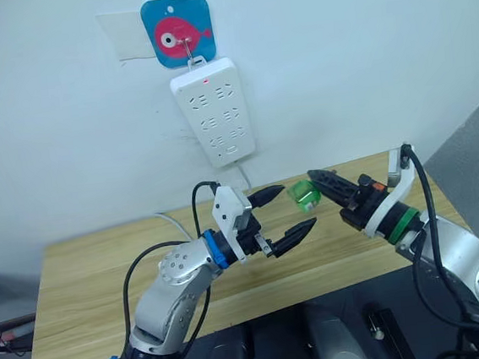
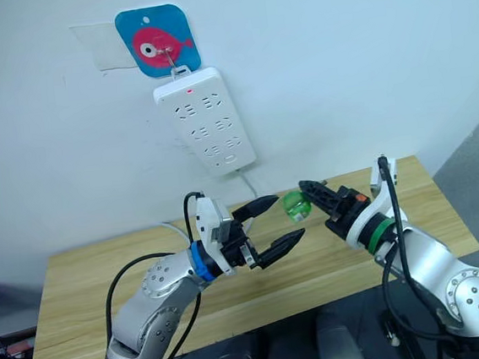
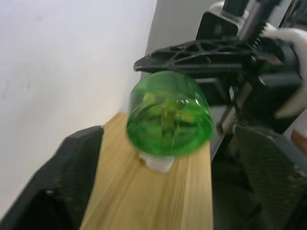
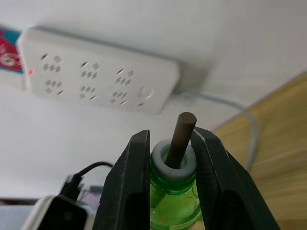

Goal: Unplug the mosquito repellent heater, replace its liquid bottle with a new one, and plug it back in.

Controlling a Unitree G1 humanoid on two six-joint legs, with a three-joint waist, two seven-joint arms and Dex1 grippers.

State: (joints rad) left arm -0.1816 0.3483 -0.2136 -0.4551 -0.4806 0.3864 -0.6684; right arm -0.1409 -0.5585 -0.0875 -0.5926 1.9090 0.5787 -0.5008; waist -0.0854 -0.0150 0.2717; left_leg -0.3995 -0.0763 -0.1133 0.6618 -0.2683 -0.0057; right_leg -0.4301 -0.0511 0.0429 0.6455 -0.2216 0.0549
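**Green bottle held aloft at the neck**

The right gripper (image 4: 169, 191) is clamped on the neck of the green liquid bottle (image 1: 304, 196), held above the wooden table (image 1: 96, 278); its dark wick (image 4: 181, 139) is exposed. The left gripper (image 1: 280, 216) stands spread just beside the bottle's base. The bottle looks light, rigid and slick. The body offers the broader hold; the wick seems fragile.

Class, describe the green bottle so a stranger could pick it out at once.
Above the wooden table, below the white power strip on the wall, the right gripper holds it up. The green bottle is small and clear, with a dark wick poking from its grey collar.
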